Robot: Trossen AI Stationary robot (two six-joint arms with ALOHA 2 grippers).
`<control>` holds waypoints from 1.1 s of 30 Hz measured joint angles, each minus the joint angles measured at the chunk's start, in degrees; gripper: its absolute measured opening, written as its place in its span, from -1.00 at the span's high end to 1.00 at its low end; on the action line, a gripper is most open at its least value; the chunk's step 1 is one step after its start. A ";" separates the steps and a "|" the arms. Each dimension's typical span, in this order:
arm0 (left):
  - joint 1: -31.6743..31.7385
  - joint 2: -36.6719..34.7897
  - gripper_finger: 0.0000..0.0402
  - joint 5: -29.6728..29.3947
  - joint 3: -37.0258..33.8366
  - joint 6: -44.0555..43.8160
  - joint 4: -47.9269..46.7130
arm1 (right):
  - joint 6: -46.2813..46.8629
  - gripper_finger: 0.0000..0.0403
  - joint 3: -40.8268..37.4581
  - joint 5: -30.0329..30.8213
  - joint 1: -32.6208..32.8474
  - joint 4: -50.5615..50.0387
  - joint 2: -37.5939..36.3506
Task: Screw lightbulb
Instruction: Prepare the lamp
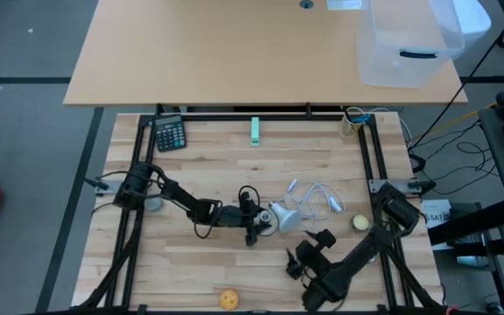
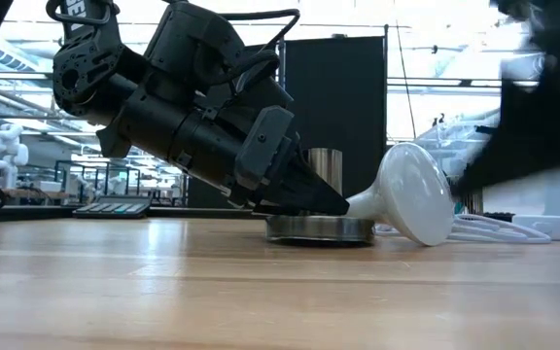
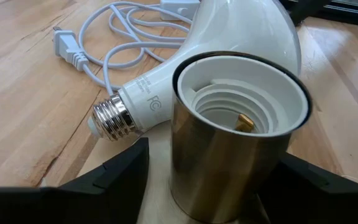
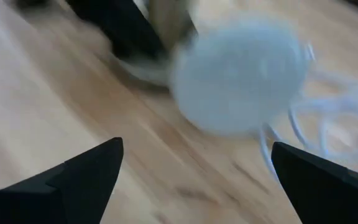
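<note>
the pale wooden table [image 1: 191,254] lay under both arms. the white frosted lightbulb [image 3: 229,37] rested on its side just right of the brass socket cylinder [image 3: 229,168], which the left gripper [image 3: 204,186] clamped. the right gripper [image 4: 194,174], fingers spread, hovered near the globe. the bulb looked light, slippery and fragile; grasp the globe. only the left wrist view showed its screw base.

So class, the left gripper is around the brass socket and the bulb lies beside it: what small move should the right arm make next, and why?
Probably ease the open right gripper forward around the lightbulb, which lies unheld beside the socket.
</note>
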 joint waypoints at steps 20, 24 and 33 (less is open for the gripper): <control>-0.01 0.00 -0.33 0.00 0.00 0.02 0.02 | -1.93 -0.99 0.07 14.75 2.89 1.29 -4.92; -0.01 0.00 -0.33 0.00 0.00 0.02 0.02 | -1.95 -0.99 0.07 14.66 2.89 0.92 -4.92; -0.02 0.00 -0.33 0.00 0.00 0.02 0.02 | 0.65 -0.99 -0.49 12.66 2.43 -1.22 -4.92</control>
